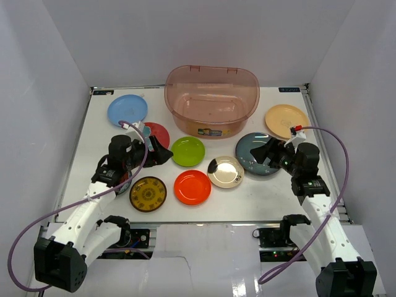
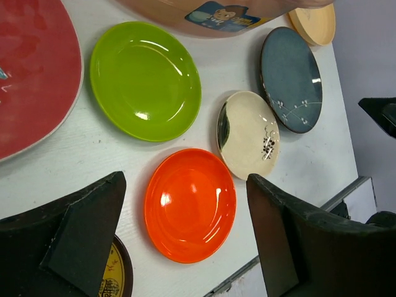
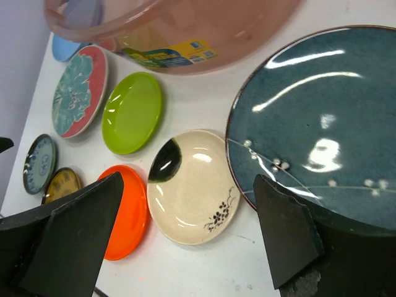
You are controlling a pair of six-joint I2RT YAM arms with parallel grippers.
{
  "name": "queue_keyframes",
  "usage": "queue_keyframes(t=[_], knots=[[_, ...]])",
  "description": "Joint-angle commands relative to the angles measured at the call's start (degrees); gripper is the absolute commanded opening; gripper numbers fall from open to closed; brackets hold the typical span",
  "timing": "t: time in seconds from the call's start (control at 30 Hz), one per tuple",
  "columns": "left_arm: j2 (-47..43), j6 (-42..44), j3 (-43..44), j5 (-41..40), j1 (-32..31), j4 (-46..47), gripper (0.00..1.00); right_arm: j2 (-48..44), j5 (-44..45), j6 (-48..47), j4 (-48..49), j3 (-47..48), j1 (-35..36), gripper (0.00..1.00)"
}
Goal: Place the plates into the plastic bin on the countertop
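Hovering over table [image 1: 266, 195], left pincer [image 1: 162, 153] and right pincer [image 1: 263, 153] both spread wide, nothing held. Plates [image 1: 187, 151] scattered flat around bin [image 1: 211, 99], none inside. Probably glazed, slick, chippable, lying flush, so pinch raised rim.

Top camera high, near side, looking down; wrist cameras close, oblique, both sharing orange plate [image 2: 190, 204]

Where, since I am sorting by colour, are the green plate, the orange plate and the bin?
green plate [image 1: 188, 151], top view, middle of its surface
orange plate [image 1: 192, 187], top view, middle of its surface
bin [image 1: 185, 120], top view, on its near wall
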Motion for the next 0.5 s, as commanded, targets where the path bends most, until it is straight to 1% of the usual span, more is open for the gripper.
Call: queue_keyframes(t=[0.0, 0.17, 0.27, 0.3, 0.33, 0.4, 0.47], knots=[[1.07, -2.45, 2.12, -1.81, 0.23, -0.17, 0.9, -2.81, 8.18, 1.16, -4.1, -1.11, -0.16, 0.9], [-0.86, -2.89, 0.89, -5.41, 0.23, -1.58, 0.9, -5.09, 17.68, 4.67, -5.78, -4.19, -0.25, 0.85], [-2.7, -2.89, 0.54, -7.79, 0.15, -2.54, 0.9, -6.85, 25.15, 5.38, -5.61, -5.24, -0.6, 0.83], [-3.23, -2.81, 0.45, -8.49, 0.23, -2.81, 0.9, -6.68, 29.34, 5.21, -5.69, -5.42, -0.86, 0.83], [-3.93, -2.54, 0.36, -10.32, 0.15, -3.42, 0.9, -5.64, 31.21, 5.03, -5.69, -5.51, -1.21, 0.83], [-4.64, -2.1, 0.18, -11.74, 0.14, -3.95, 0.9, -3.53, 32.46, 5.38, -5.43, -5.77, -3.83, 0.82], [-5.34, -0.35, 0.71, -12.8, 0.23, -5.0, 0.9, 0.25, 29.14, 5.82, -4.21, -6.03, -6.91, 0.82]])
